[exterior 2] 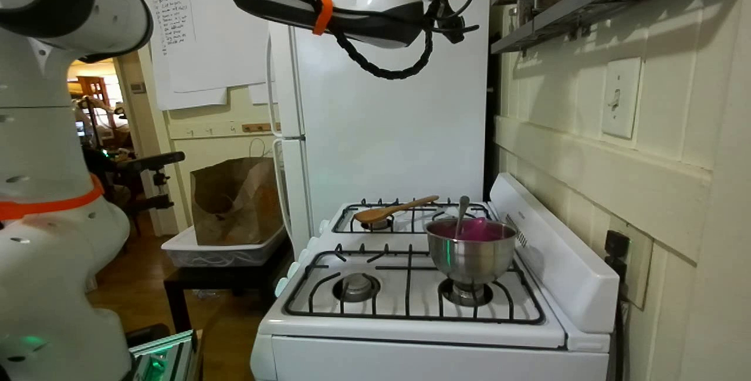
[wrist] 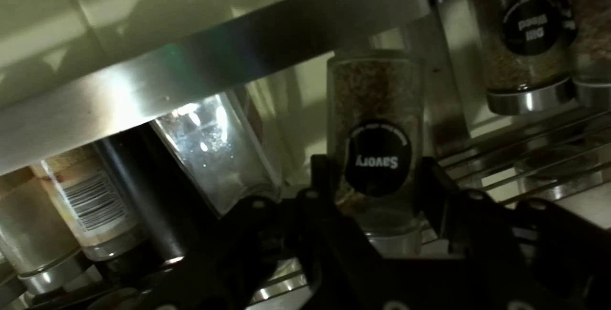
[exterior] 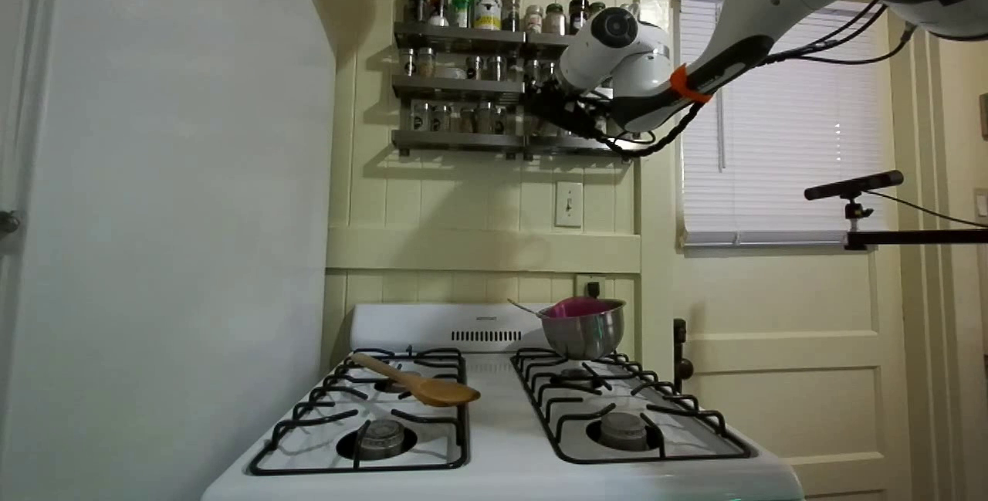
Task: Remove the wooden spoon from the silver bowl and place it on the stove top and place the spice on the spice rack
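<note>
My gripper is shut on the spice jar, a glass jar labelled Savory. Its fingers press both sides in the wrist view. The jar is tilted relative to the jars on the spice rack and is level with a gap between them. In an exterior view the gripper is at the rack's shelves; the held jar cannot be made out there. The wooden spoon lies across a burner grate on the stove top. The silver bowl stands on a back burner, also in an exterior view.
A pink item and a metal handle show in the bowl. A jar labelled Dill Weed and a clear jar flank the held jar. A shelf rail crosses the wrist view. A white fridge stands beside the stove.
</note>
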